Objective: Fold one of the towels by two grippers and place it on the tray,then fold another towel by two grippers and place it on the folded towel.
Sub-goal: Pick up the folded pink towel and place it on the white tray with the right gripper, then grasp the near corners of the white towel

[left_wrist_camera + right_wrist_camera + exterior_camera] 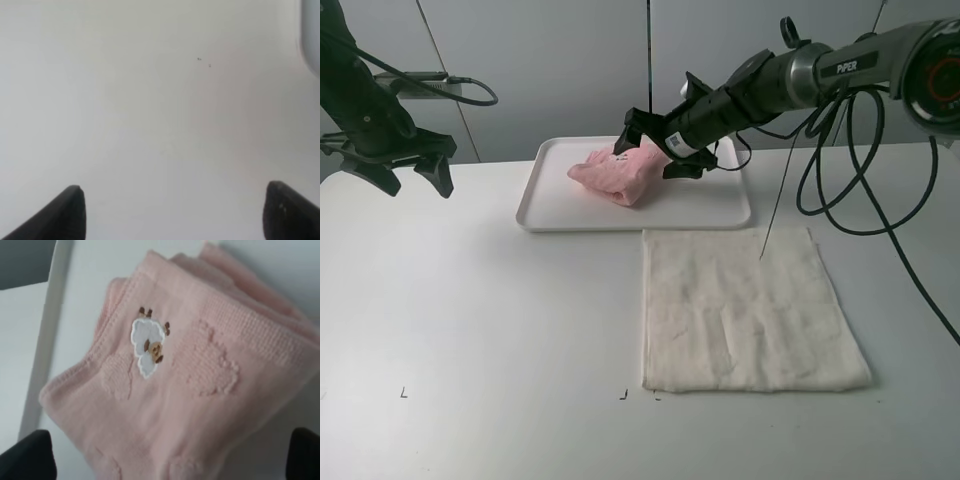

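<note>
You are about halfway. The pink towel [618, 175] lies folded, a bit lumpy, on the left half of the tray [720, 212] in the upper middle of the high view, so the first half looks done. The right gripper [645, 158] hangs just over it with its jaws spread. In the right wrist view both tips sit wide apart at the bottom corners with the towel [190, 390] below them, pinching nothing. The left gripper [417, 185] is at the upper left of the high view, well away from the tray. Its jaws are spread too, with only bare table [150, 110] between them.

What is left for you: the white towel [745, 310] lies flat and unfolded at the lower right, its top edge just below the tray. It needs folding with both grippers and placing on the pink towel.
</note>
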Tool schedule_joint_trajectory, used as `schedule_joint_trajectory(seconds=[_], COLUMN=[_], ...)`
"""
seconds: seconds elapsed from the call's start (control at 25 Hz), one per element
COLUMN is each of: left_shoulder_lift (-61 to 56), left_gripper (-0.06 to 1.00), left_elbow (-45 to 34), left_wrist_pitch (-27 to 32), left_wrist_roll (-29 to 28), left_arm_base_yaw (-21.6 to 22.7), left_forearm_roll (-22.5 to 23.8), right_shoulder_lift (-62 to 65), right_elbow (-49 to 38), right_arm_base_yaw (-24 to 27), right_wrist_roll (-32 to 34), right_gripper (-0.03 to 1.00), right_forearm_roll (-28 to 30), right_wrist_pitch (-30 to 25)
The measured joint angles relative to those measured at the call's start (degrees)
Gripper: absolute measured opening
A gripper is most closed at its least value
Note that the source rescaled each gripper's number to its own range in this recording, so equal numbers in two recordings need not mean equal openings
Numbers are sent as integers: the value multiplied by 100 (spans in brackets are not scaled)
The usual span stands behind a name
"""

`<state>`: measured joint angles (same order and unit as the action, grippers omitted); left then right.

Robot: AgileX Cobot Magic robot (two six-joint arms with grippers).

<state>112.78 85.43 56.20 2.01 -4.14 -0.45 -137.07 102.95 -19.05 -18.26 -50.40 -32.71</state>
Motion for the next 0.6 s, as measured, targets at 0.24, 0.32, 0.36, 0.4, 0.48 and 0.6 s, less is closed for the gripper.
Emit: schedule_joint_trajectory(seconds=[0.24,0.32,0.36,0.4,0.48,0.6], left_shoulder_lift=[0,0,0,0,0,0], left_gripper=[91,91,91,91,91,91], left_elbow=[0,0,0,0,0,0], left_wrist_pitch=[-22,-22,-22,-9,75,132], left_wrist_roll=[274,439,504,599,794,1030], left_arm_base_yaw=[0,0,0,0,-38,-261], left_forearm_roll=[-448,-606,-689,-761,-823,-834], right_shoulder_lift=[735,936,1046,1150,1344,1728], right_elbow=[0,0,0,0,0,-127], right_arm_base_yaw=[381,525,587,652,773,946], right_wrist_roll=[1022,1105,1120,1142,1155,1145], right_gripper=[100,100,100,100,100,100], right_forearm_roll=[2082,2418,2585,2724,3009,3401], right_wrist_pitch=[-436,-729,-869,-1043,-1351,-1718])
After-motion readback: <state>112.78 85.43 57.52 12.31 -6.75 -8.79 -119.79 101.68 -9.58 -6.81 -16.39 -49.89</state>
